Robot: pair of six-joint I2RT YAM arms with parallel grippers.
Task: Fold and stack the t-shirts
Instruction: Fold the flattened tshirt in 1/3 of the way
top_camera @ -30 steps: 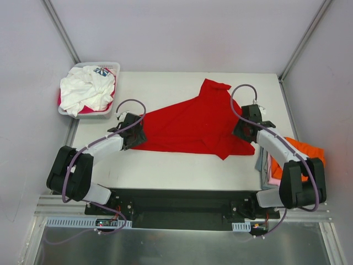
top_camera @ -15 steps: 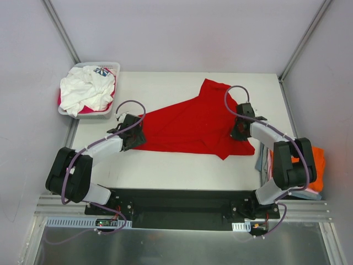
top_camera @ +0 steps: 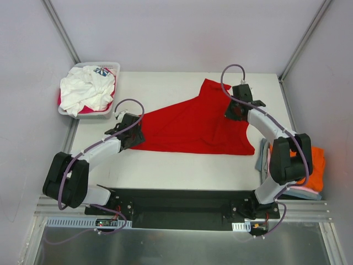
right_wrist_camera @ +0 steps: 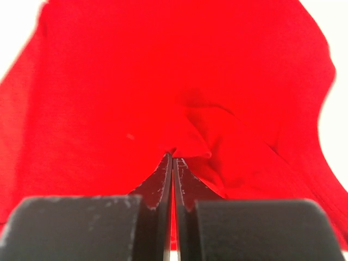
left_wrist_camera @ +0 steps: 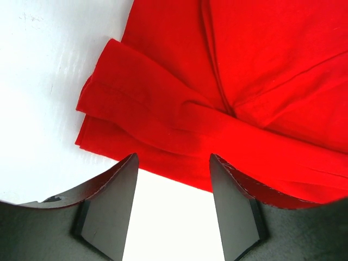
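A bright red t-shirt (top_camera: pixel 187 127) lies spread across the middle of the table. My right gripper (top_camera: pixel 230 114) is over its right part, shut on a pinched fold of the red cloth (right_wrist_camera: pixel 109 81); the fold bunches at the tips of the right gripper (right_wrist_camera: pixel 172 156). My left gripper (top_camera: pixel 138 137) is at the shirt's left corner. In the left wrist view the left gripper (left_wrist_camera: pixel 173 159) stands open, and the doubled red hem (left_wrist_camera: pixel 163 125) lies just at its fingertips, not pinched. A white t-shirt with a blue-red print (top_camera: pixel 85 91) fills the basket.
The white slotted basket (top_camera: pixel 113 67) sits at the table's far left corner. Off the table's right edge lies a pile with an orange shirt (top_camera: pixel 314 163) and a blue-grey one (top_camera: pixel 260 162). Grey walls stand close on three sides.
The right gripper closed on the red shirt and moved toward the far side, drawing a pinched fold of the shirt up with it. The left gripper narrowed slightly and stayed by the left corner.
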